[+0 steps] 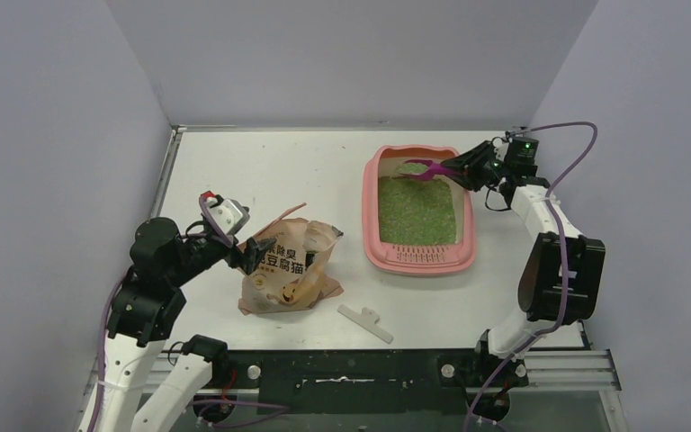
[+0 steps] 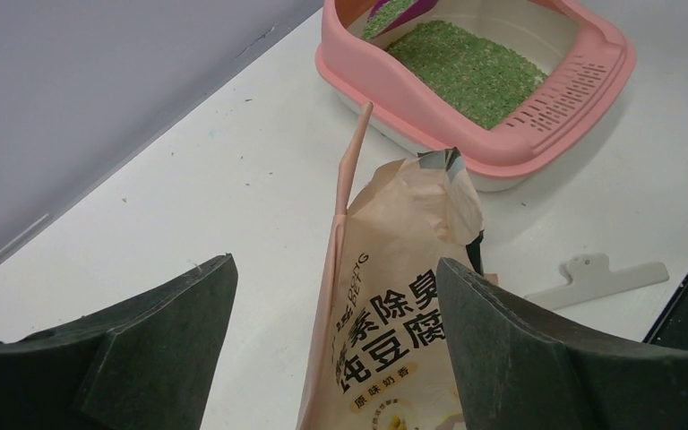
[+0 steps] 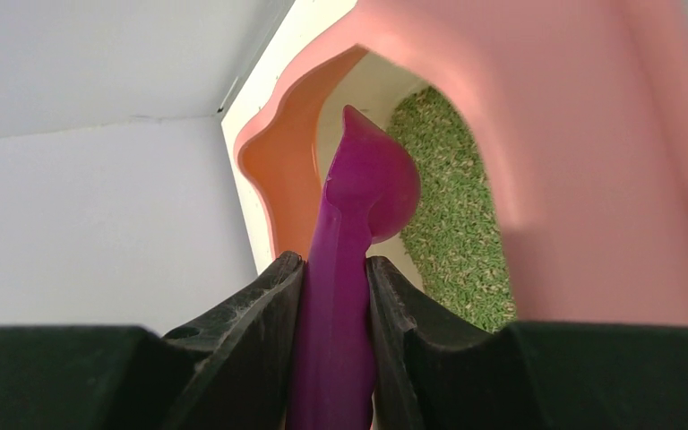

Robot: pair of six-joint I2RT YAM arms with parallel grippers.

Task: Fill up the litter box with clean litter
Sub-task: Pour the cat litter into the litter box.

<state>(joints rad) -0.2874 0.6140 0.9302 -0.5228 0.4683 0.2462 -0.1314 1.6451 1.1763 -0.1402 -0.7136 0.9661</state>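
Litter lies as a green speckled bed over most of the floor of the litter box, leaving a pale patch at the far end. This pink tray sits on the far right part of the white table, with its slotted strip at the near end. The right gripper reaches over the tray's far right corner, its 2 fingers clamped on the handle of a magenta scoop whose bowl hangs above the far end of the tray. Well to the left, a crumpled tan litter bag with printed characters stands on the table. The left gripper is at its left side with the jaws spread wide; the bag's top edge rises between them, not pinched. A white clip lies near the bag, toward the table's front edge.
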